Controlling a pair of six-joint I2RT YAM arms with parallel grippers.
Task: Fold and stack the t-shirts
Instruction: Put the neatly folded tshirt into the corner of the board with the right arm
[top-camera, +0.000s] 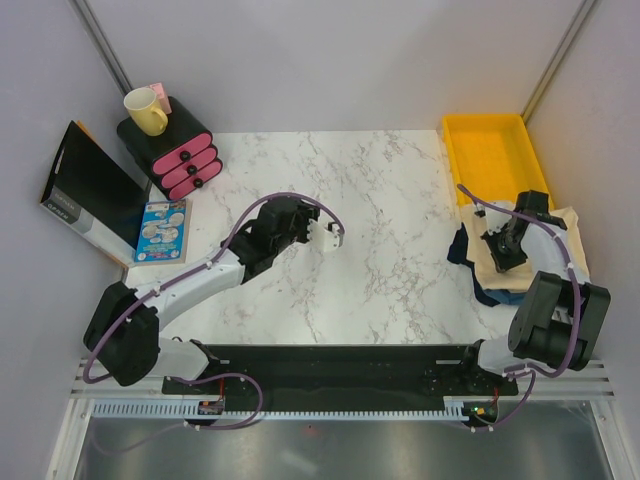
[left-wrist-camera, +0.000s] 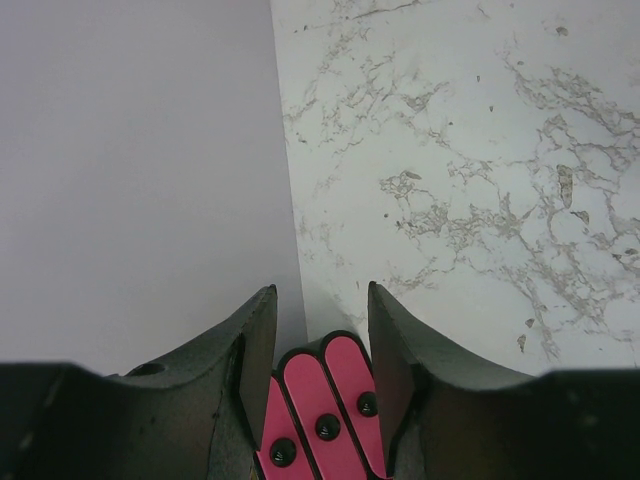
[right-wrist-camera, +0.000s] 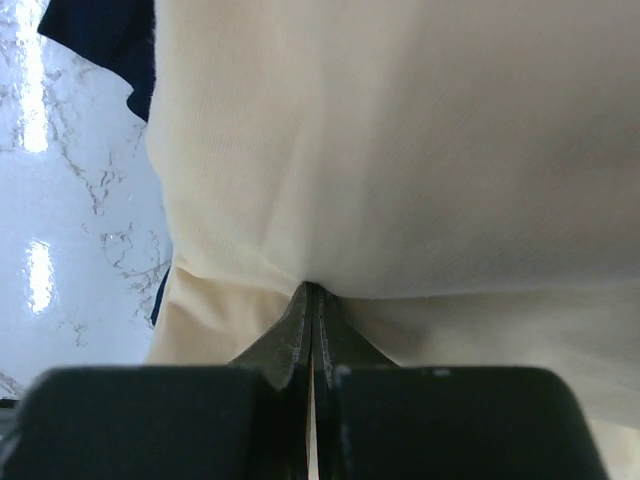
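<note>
The cream t-shirt looks light and limp, best taken at a hem corner; the right claw is pinched shut on a fold of it, and the left claw hangs half-open, empty.

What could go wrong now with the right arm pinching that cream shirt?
1. The right fingers pinch only a small pucker of the cream t-shirt, so it may slip out when lifted.
2. The dark blue cloth lying under it could drag along, possibly off the table edge.

Dark garment mostly hidden under t-shirts.
</note>
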